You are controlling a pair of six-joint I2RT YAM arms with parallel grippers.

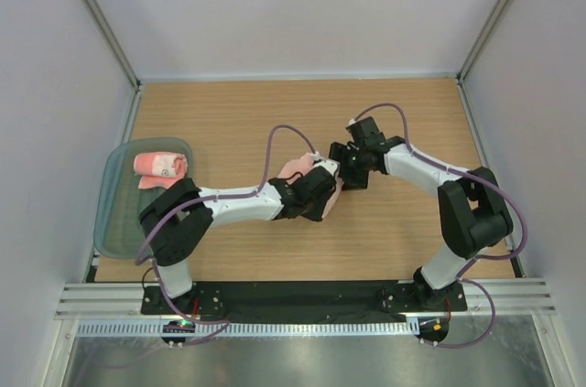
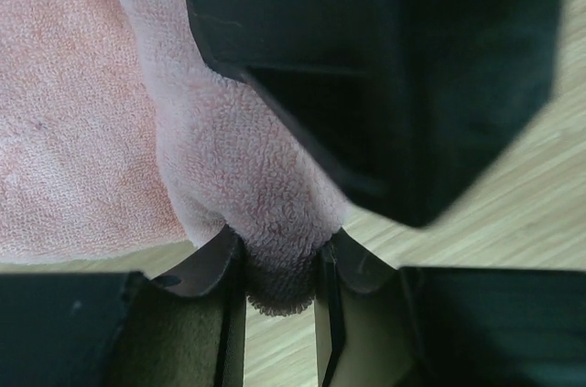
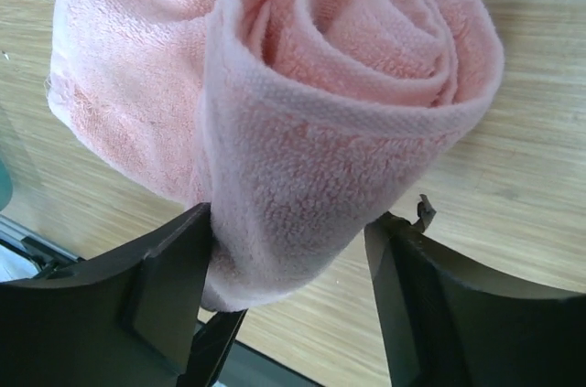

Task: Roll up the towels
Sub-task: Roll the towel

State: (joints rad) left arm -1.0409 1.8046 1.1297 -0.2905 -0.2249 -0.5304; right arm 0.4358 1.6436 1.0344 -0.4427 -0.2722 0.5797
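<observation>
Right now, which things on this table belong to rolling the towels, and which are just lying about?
Part of the job:
- half-rolled pink towel, pinched by the left gripper
- second pink towel, at the far left

Just there:
- grey-green plastic tray, which holds that second towel
- wooden table

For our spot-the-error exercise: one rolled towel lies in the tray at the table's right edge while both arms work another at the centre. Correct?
No: the top view shows the tray, rolled towel inside, at the table's left edge; the rest holds.
</observation>
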